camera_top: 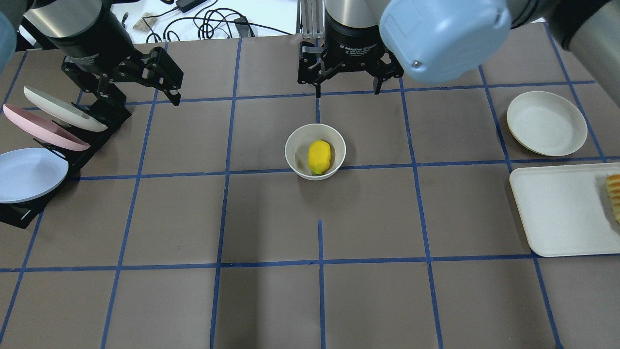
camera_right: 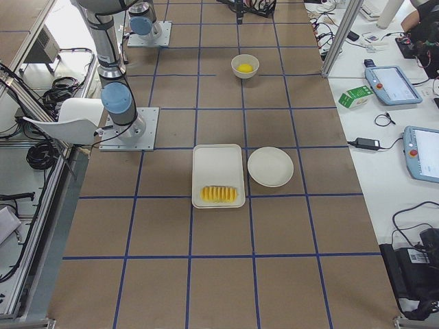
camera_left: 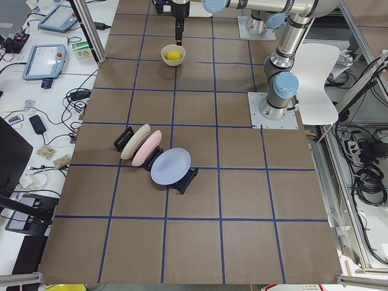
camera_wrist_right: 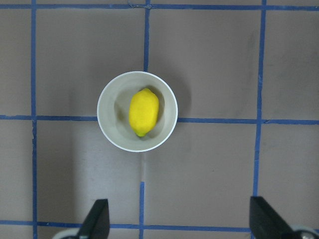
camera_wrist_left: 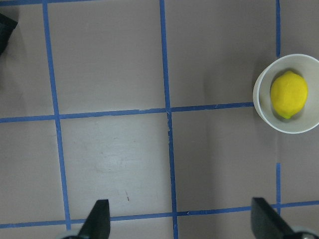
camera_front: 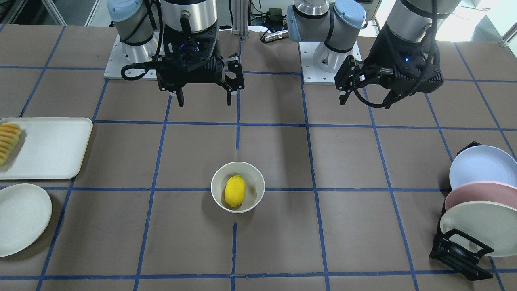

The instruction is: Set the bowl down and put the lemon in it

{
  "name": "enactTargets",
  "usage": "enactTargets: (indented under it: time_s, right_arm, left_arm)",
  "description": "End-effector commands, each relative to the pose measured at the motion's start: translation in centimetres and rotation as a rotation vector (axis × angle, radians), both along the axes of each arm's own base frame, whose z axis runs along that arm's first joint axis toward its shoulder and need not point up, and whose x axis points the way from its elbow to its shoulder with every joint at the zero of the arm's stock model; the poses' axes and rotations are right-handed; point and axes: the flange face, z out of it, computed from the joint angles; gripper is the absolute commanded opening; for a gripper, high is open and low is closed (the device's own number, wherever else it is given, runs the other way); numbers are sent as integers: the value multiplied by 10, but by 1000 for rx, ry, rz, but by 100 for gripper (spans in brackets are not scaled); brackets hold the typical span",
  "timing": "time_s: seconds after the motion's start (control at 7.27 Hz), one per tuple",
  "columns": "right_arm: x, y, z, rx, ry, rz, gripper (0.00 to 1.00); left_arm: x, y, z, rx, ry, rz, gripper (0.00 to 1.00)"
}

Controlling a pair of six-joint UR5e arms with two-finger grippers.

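Note:
The small off-white bowl point(camera_front: 215, 180) stands upright at the table's middle, with the yellow lemon point(camera_front: 234, 190) lying inside it. Both also show in the overhead view, bowl point(camera_top: 291, 144) and lemon point(camera_top: 319, 156). My right gripper point(camera_front: 204, 102) is open and empty, raised above the table on the robot's side of the bowl; its wrist view looks straight down on the bowl point(camera_wrist_right: 106, 110) and lemon point(camera_wrist_right: 144, 112). My left gripper point(camera_front: 365, 101) is open and empty, raised near the plate rack, well to the side of the bowl point(camera_wrist_left: 262, 108).
A black rack point(camera_front: 460, 250) with blue, pink and cream plates stands on my left side. A white tray point(camera_front: 52, 149) with a ridged bread roll and a flat cream plate point(camera_front: 22, 218) lie on my right side.

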Motion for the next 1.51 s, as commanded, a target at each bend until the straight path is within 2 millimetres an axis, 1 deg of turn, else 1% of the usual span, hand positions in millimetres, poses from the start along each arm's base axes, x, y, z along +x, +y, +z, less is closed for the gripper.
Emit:
enactTargets:
  time_s: [0.0,0.14,0.28,0.41,1.38]
  right_arm:
    - [-80,-19,14,34,26,41,100]
    - [-127,-27,13,80,31,67,100]
    - [-162,-28,17,82,30,44,100]
    - [-177,-28,19,79,35,63,100]
    - [-176,-26,16,84,27,69,100]
  left_arm:
    - [1,0,0,1,0,1,100]
    - [0,0,-1,2,-1,0,100]
    - [0,1,0,1,-1,0,100]
    - [0,1,-1,2,-1,0,100]
    - [1,3,0,0,-14,-1,100]
